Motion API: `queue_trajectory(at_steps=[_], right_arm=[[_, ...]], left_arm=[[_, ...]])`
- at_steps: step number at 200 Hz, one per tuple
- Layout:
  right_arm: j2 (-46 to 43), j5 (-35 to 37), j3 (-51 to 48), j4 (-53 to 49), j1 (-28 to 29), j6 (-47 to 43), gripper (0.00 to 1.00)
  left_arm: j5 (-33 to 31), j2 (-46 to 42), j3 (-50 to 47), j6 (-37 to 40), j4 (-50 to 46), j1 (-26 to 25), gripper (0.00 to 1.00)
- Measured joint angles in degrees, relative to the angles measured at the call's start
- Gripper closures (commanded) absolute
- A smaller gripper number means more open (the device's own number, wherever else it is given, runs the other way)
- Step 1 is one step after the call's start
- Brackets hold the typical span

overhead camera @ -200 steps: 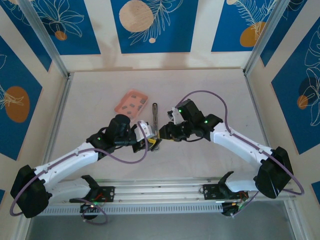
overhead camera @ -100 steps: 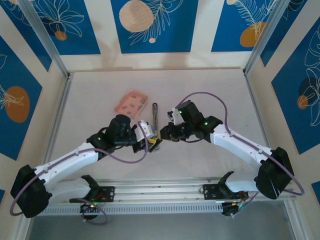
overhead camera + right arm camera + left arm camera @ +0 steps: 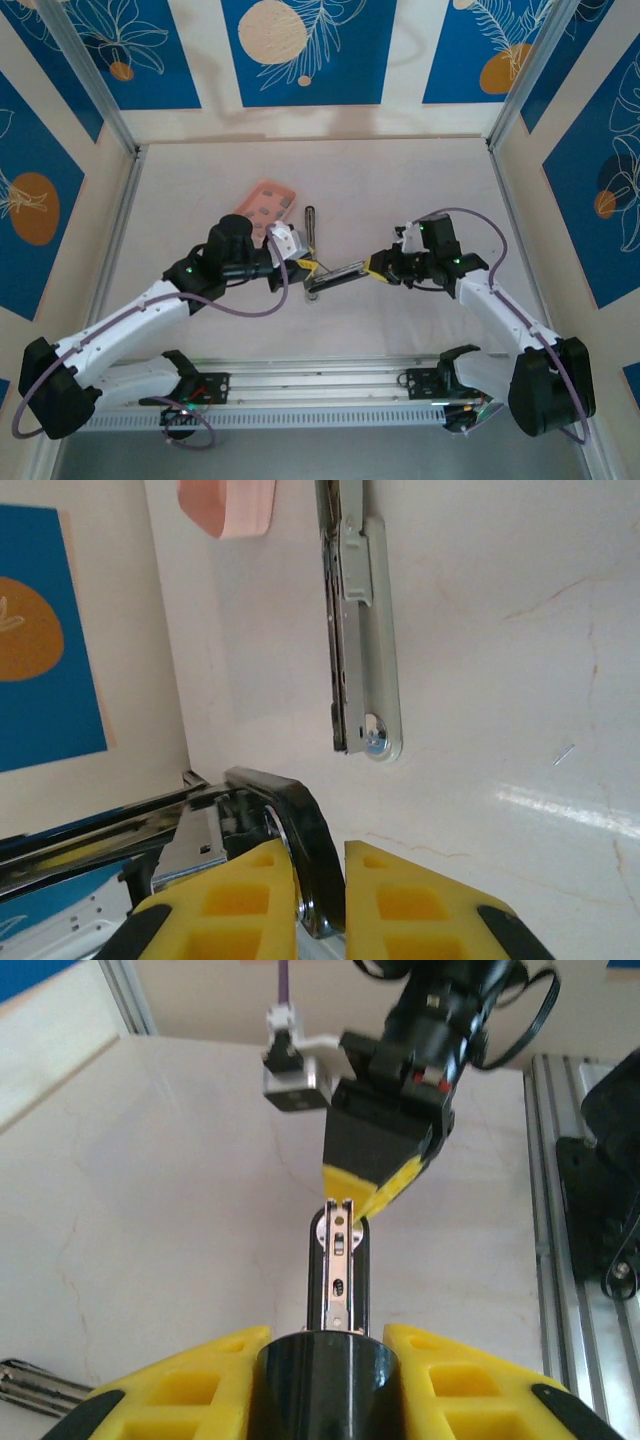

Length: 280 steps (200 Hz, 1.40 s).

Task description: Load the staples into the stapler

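Note:
The stapler [image 3: 340, 273] is held off the table between both grippers, stretched out long. My left gripper [image 3: 300, 266] is shut on its rounded black end [image 3: 325, 1380], and the open silver channel [image 3: 340, 1270] runs away from it. My right gripper [image 3: 376, 266] is shut on the other end, the curved black arm [image 3: 315, 870] pinched between its yellow fingers [image 3: 230, 900]. The right gripper [image 3: 385, 1155] also faces the left wrist camera. The staples [image 3: 268, 208] lie as tiny dark strips in the salmon-pink tray [image 3: 250, 212], behind the left gripper.
A slim silver-white metal bar [image 3: 372, 630] with a rivet at its end lies flat on the table, between the tray [image 3: 228, 505] and the grippers. From above the bar [image 3: 309, 225] looks dark. Aluminium rails [image 3: 320, 385] run along the near edge.
The right gripper has pulled away to the right, drawing the stapler out long between the two grippers. The left gripper has risen.

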Motion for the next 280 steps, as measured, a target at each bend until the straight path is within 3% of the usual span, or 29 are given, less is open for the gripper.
queue_trajectory(at_steps=[38, 78, 124, 157, 191, 246, 280], right_arm=[[0.0, 0.3, -2.5, 2.7, -1.5, 0.9, 0.82], [-0.3, 1.6, -4.1, 2.8, -1.5, 1.0, 0.74], [-3.3, 2.4, -4.1, 2.9, -0.2, -0.4, 0.58], [-7.1, 4.5, -4.0, 2.4, 0.2, -3.2, 0.49], [-13.2, 7.3, -3.6, 2.3, 0.2, -7.3, 0.48], [-18.6, 9.2, -1.3, 2.9, 0.4, -22.3, 0.50], [-17.0, 6.3, 3.5, 2.4, 2.2, -41.0, 0.43]], left_arm=[[0.8, 0.6, 5.6, -2.9, 0.5, 0.0, 0.85], [1.7, 2.1, 9.2, -5.4, 9.6, 0.0, 0.85], [1.7, 5.1, 9.2, -8.7, 14.8, 0.0, 0.85], [-0.2, 5.7, 9.2, -9.4, 16.1, 0.0, 0.85], [-1.2, 5.7, 9.2, -9.4, 16.7, 0.0, 0.85], [-0.4, 5.7, 8.7, -8.7, 16.7, 0.0, 0.85], [2.4, 5.7, 8.4, -8.8, 16.6, 0.0, 0.85]])
